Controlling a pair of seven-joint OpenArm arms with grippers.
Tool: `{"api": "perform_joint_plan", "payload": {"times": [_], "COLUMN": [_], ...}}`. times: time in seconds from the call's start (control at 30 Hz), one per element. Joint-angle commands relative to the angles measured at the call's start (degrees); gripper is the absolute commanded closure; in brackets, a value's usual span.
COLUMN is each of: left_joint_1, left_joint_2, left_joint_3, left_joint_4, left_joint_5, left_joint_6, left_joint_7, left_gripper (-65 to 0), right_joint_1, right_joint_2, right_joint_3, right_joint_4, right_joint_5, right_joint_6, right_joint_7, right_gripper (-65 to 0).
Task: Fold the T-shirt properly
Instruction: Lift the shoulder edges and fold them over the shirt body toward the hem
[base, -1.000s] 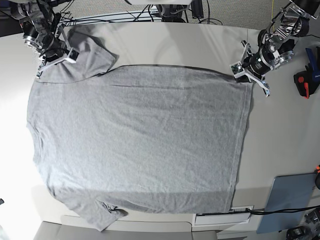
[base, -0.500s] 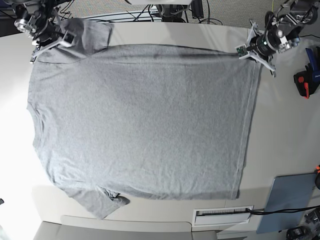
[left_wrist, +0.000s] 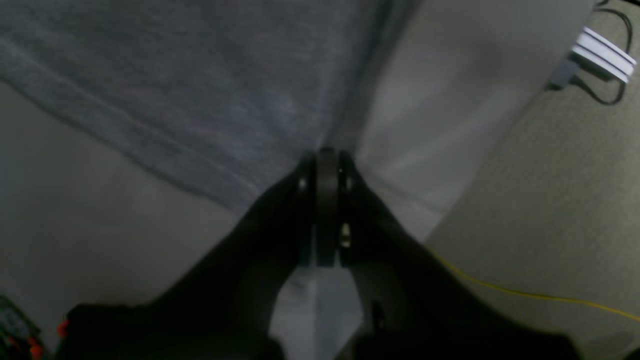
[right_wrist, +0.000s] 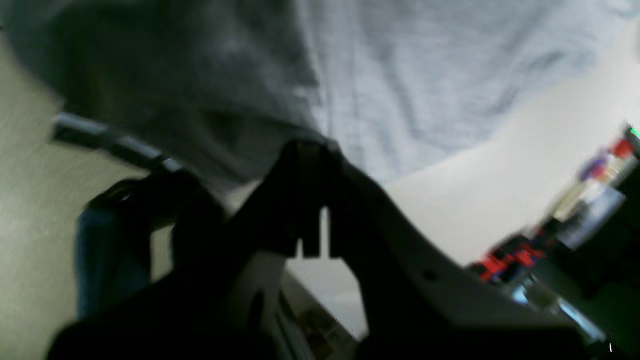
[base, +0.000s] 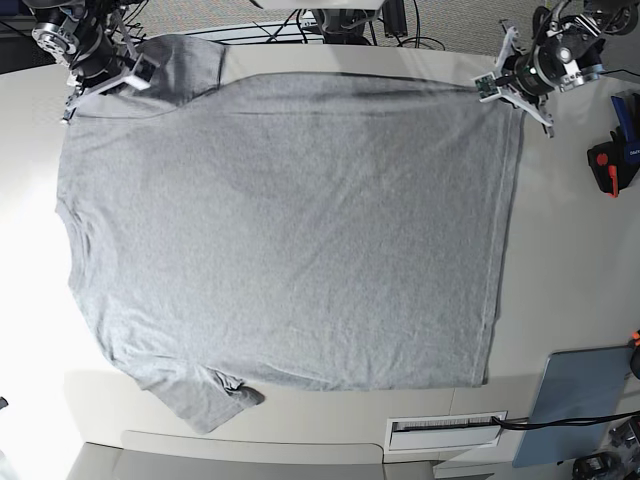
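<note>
Stretching T-shirt (base: 280, 230) between both claws

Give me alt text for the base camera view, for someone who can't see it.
A grey T-shirt lies spread with its far edge held up, plain side up, on a pale table, neck toward the picture's left. Two robot arms pinch its far edge: the right pincer shut near the sleeve at the picture's top left, the left pincer shut on the hem corner at top right.

No lettering, label, brand or number can be read anywhere in these views. The heather-grey cotton T-shirt (base: 280, 230) lies plain side up on the pale counter (base: 570, 280), and no print shows on its cloth.
</note>
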Motion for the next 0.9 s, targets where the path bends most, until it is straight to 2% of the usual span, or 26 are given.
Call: {"api": "perform_joint_plan", "payload": {"times": [0.0, 0.1, 0.17, 0.3, 0.57, 0.77, 0.87], "left_joint_1": [0.0, 0.0, -0.2, -0.4, -7.5, -13.0, -15.5], "left_joint_2": [-1.0, -0.9, -0.7, 1.5, 8.6, 9.9, 10.2], "left_joint_3": [-1.4, -3.9, -5.5, -7.6, -7.7, -7.7, -7.7], "left_joint_4": [0.6, 0.6, 0.6, 0.5, -2.3, -3.4, -4.1], "left_joint_5": [0.3, 0.3, 0.3, 0.3, 0.3, 0.1, -2.8], "left_joint_6": [0.7, 4.5, 5.5, 5.5, 5.4, 5.0, 5.0], "left_joint_7": [-0.1, -0.1, -0.2, -2.3, -2.7, -2.6, -2.6], "left_gripper": [0.0, 0.0, 0.0, 0.0, 0.0, 0.0, 0.0], "right_joint_1": [0.8, 4.1, 6.4, 10.7, 19.5, 25.6, 27.4], "right_joint_2": [0.8, 0.7, 0.7, 0.5, -3.0, -3.0, -3.0], "right_joint_3": [0.6, 0.6, 0.6, 0.6, 0.6, 0.4, 0.4], "right_joint_4": [0.9, 0.9, 0.9, 0.9, -4.9, -8.9, -8.9], "right_joint_5": [-0.6, -0.6, -0.6, -0.5, -0.3, 2.3, 3.1], "right_joint_6": [-1.8, -4.0, -5.6, -6.4, -6.5, -6.4, -6.3], "right_joint_7": [0.2, 0.5, 1.0, 1.6, 3.3, 4.8, 5.4], "right_gripper": [0.0, 0.0, 0.0, 0.0, 0.0, 0.0, 0.0]}}
